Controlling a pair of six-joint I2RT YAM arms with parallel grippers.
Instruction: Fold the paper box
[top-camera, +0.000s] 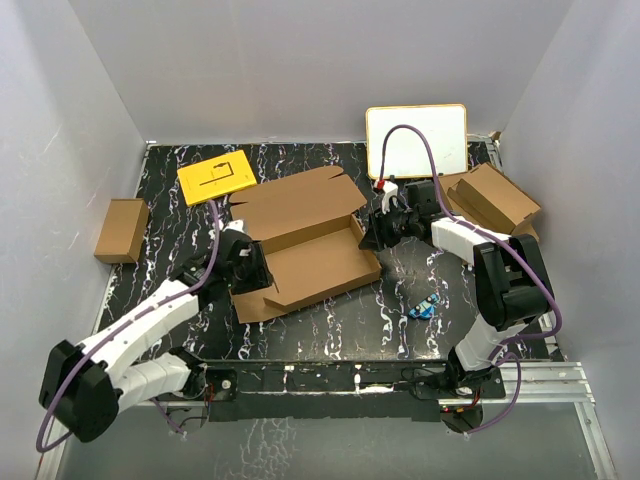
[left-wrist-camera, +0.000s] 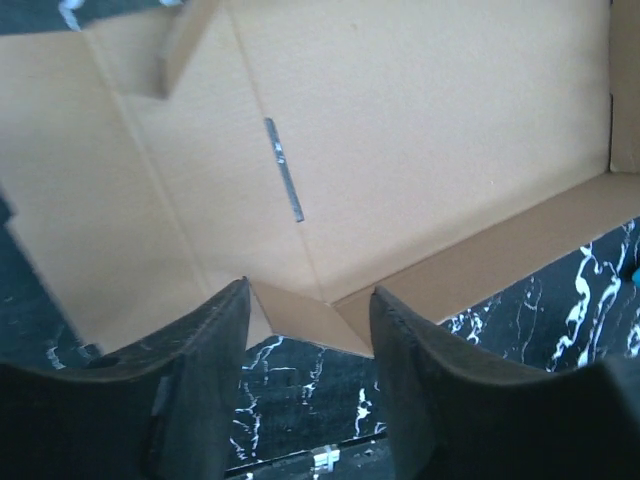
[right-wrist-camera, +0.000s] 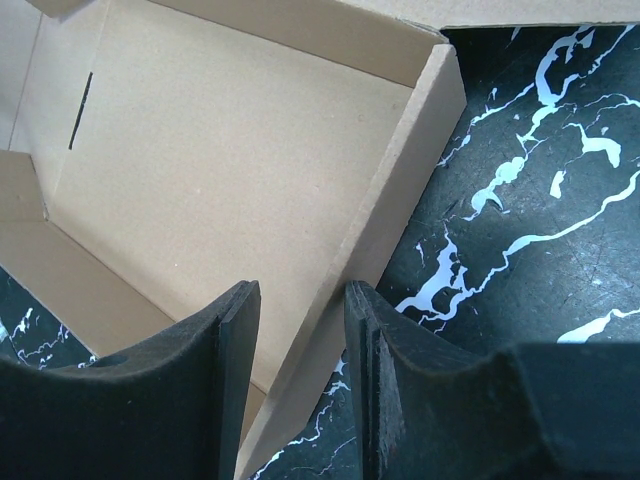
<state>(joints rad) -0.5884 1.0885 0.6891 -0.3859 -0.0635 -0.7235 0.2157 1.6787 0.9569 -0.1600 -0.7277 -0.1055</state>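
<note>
The paper box (top-camera: 300, 240) lies open in the middle of the black marbled table, lid panel spread to the far side, some side walls raised. My left gripper (top-camera: 255, 265) is at its left end. In the left wrist view the box's inside (left-wrist-camera: 400, 150) fills the frame and my left gripper (left-wrist-camera: 310, 300) is open, a folded corner flap (left-wrist-camera: 300, 318) just beyond the fingertips. My right gripper (top-camera: 372, 232) is at the box's right end. In the right wrist view it (right-wrist-camera: 300, 300) has closed partway on the raised right side wall (right-wrist-camera: 390, 200).
A flat yellow card (top-camera: 217, 177) lies at the far left. A small brown box (top-camera: 122, 229) stands by the left wall. A whiteboard (top-camera: 416, 140) and folded cardboard boxes (top-camera: 493, 197) sit far right. A small blue object (top-camera: 425, 306) lies near the right arm.
</note>
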